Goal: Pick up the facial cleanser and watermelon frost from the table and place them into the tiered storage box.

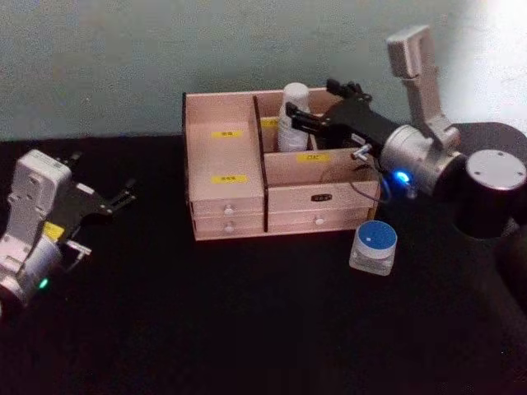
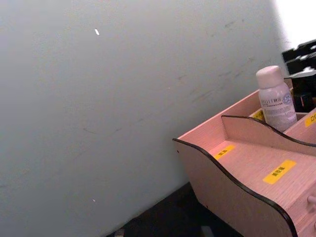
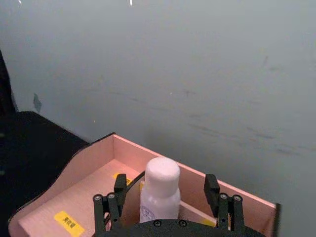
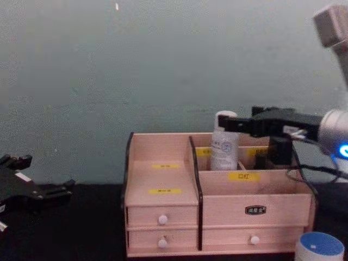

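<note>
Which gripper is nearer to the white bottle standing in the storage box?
Right. The right gripper is at the white bottle, one finger on each side, in the tiered storage box's rear compartment. The left gripper is far off, left of the box.

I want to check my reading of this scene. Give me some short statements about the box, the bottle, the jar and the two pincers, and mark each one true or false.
1. The white bottle stands upright in a rear compartment of the tiered storage box. True.
2. The blue-lidded jar lies inside the box. False: it sits on the black table, near the box's front right corner.
3. The right pincer is shut tight on the bottle. False: it is open, with a finger on each side of the bottle and a gap to each.
4. The left pincer is far to the left, apart from the box. True.
</note>
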Available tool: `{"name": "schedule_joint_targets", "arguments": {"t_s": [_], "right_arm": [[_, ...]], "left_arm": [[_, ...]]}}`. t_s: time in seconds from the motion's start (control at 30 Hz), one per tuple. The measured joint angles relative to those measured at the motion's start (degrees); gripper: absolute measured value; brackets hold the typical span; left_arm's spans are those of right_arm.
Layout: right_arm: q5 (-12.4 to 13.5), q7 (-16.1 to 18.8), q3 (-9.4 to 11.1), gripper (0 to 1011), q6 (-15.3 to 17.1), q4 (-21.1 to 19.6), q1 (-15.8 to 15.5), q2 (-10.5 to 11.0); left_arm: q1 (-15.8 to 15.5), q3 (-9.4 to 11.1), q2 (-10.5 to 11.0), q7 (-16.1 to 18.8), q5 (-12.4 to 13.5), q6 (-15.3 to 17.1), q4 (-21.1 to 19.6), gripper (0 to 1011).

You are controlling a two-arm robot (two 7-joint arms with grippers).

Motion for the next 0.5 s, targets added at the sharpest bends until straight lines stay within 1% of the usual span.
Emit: {"name": "schedule_joint_targets", "arguments": {"t_s": [0.03, 0.13, 0.17, 0.23, 0.27, 0.33, 0.37, 0.4, 0.43, 0.47, 0.5], "right_arm": [[0.4, 0.0, 0.4, 1003, 0.4, -1.9, -1.0, 0.9], [1.0, 0.2, 0.9, 1003, 0.9, -4.7, -2.6, 2.3], [1.5, 0.4, 1.3, 1003, 1.3, -6.6, -3.8, 3.4], [2.1, 0.7, 1.6, 1002, 1.6, -8.5, -5.1, 4.5], [2.6, 1.1, 2.0, 1002, 1.8, -10.2, -6.4, 5.7], [3.3, 1.5, 2.5, 1002, 2.1, -11.8, -7.6, 6.9], [4.0, 2.0, 2.9, 1002, 2.2, -13.4, -9.0, 8.2], [4.0, 2.0, 2.9, 1003, 2.2, -13.4, -9.0, 8.2], [4.7, 2.4, 3.3, 1003, 2.3, -14.9, -10.4, 9.5], [5.0, 2.6, 3.5, 1003, 2.3, -15.6, -11.1, 10.1], [5.5, 3.0, 3.9, 1003, 2.1, -16.9, -12.5, 11.3]], "left_arm": [[0.0, 0.0, 0.0, 0.0, 0.0, 0.0, 0.0, 1001], [0.0, 0.0, 0.0, 0.0, 0.0, 0.0, 0.0, 1001], [0.0, 0.0, 0.0, 0.0, 0.0, 0.0, 0.0, 1001], [0.0, 0.0, 0.0, 0.0, 0.0, 0.0, 0.0, 1001], [0.0, 0.0, 0.0, 0.0, 0.0, 0.0, 0.0, 1001], [0.0, 0.0, 0.0, 0.0, 0.0, 0.0, 0.0, 1001], [0.0, 0.0, 0.0, 0.0, 0.0, 0.0, 0.0, 1001], [0.0, 0.0, 0.0, 0.0, 0.0, 0.0, 0.0, 1001], [0.0, 0.0, 0.0, 0.0, 0.0, 0.0, 0.0, 1001], [0.0, 0.0, 0.0, 0.0, 0.0, 0.0, 0.0, 1001], [0.0, 0.0, 0.0, 0.0, 0.0, 0.0, 0.0, 1001]]}}
